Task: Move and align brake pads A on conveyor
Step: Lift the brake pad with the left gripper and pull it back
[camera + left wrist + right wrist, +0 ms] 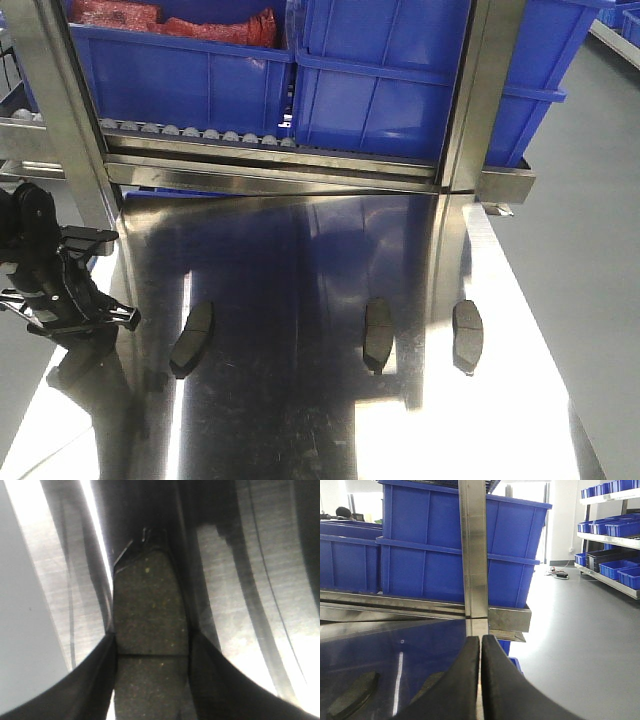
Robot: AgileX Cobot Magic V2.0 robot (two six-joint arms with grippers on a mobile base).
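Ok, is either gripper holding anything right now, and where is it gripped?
The left gripper holds a brake pad, pinched across its long edges at the middle groove. The right gripper is shut on nothing.

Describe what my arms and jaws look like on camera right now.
The left arm is black, with an angular black bracket frame at the wrist and no readable markings. The left gripper has two smooth black jaws that curve inward to narrow tips. The right gripper has the same curved black jaws.
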